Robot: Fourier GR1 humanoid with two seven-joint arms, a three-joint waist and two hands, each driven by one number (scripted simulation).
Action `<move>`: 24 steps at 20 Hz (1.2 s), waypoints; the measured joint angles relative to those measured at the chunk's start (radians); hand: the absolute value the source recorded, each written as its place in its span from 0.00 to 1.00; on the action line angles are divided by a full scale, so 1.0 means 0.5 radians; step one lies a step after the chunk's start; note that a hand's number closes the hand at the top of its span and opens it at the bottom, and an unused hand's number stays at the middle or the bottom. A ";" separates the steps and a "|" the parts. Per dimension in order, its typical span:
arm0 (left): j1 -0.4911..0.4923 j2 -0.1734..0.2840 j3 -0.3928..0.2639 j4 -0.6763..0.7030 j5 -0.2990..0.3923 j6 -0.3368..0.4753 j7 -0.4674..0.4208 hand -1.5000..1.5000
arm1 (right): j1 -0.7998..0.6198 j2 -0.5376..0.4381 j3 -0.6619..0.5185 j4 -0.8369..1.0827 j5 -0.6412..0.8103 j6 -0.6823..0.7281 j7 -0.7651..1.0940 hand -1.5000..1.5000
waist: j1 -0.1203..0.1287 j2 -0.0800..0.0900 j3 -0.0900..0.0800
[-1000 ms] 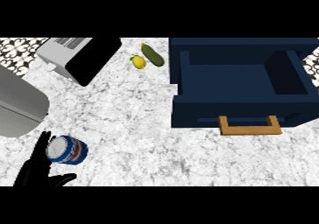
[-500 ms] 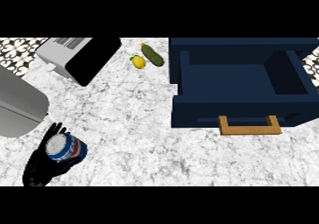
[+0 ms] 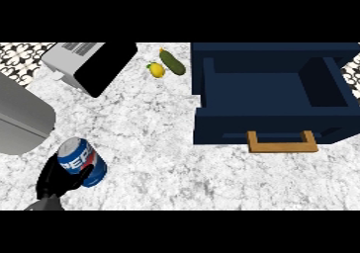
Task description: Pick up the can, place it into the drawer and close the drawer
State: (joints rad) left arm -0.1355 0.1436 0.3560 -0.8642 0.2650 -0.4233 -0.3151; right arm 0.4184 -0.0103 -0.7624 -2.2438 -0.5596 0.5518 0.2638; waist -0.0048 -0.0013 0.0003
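The blue, red and white soda can (image 3: 80,159) is at the lower left of the marble counter, tilted with its silver top towards the upper left. My left hand (image 3: 54,181) comes in from the lower edge and curls round the can's lower side, one finger lying across its front. The dark blue drawer (image 3: 274,127) stands open at the right, its inside bare, with a wooden handle (image 3: 282,144) on its front. The right hand does not show.
A grey and black appliance (image 3: 89,62) lies at the top left. A large steel-grey body (image 3: 15,118) fills the left edge just above the can. A yellow lemon (image 3: 157,69) and a green cucumber (image 3: 172,62) lie near the drawer's top left corner.
My left hand has closed its fingers round the can. The can has tipped over and shifted slightly up and to the right.
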 measured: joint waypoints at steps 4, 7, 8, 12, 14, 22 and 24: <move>-0.005 -0.068 -0.063 -0.118 0.026 0.008 0.020 1.00 | 0.014 -0.004 0.005 0.000 0.004 -0.002 -0.009 0.00 | 0.001 0.000 0.000; -0.069 -0.167 -0.118 -0.188 0.024 0.178 0.023 1.00 | -0.011 0.008 0.007 0.021 0.022 0.000 -0.015 0.00 | -0.001 0.000 -0.001; -0.091 -0.193 -0.153 -0.198 0.035 0.256 0.005 1.00 | -0.012 0.011 0.034 0.012 0.036 -0.025 -0.020 0.00 | -0.002 0.000 0.000; -0.166 -0.251 -0.276 -0.293 0.087 0.466 0.027 1.00 | 0.025 0.009 -0.001 -0.017 -0.017 -0.010 -0.014 0.00 | -0.005 0.000 -0.001; -0.237 -0.262 -0.296 -0.330 0.097 0.526 0.082 1.00 | 0.018 0.013 0.062 -0.023 0.034 -0.048 -0.034 0.00 | -0.004 0.000 0.000; -0.386 -0.272 -0.492 -0.703 0.093 0.842 0.328 1.00 | 0.053 -0.006 0.041 -0.047 -0.005 -0.068 -0.024 0.00 | 0.000 -0.003 0.000; -0.429 -0.278 -0.546 -0.794 0.073 0.923 0.406 1.00 | 0.095 0.004 0.084 -0.103 -0.013 -0.101 -0.016 0.00 | -0.003 -0.003 0.000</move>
State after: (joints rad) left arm -0.3501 0.0048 0.0829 -1.2611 0.3016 0.0381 -0.1121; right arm 0.4657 -0.0085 -0.7205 -2.2954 -0.5660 0.5011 0.2556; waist -0.0061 -0.0027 0.0003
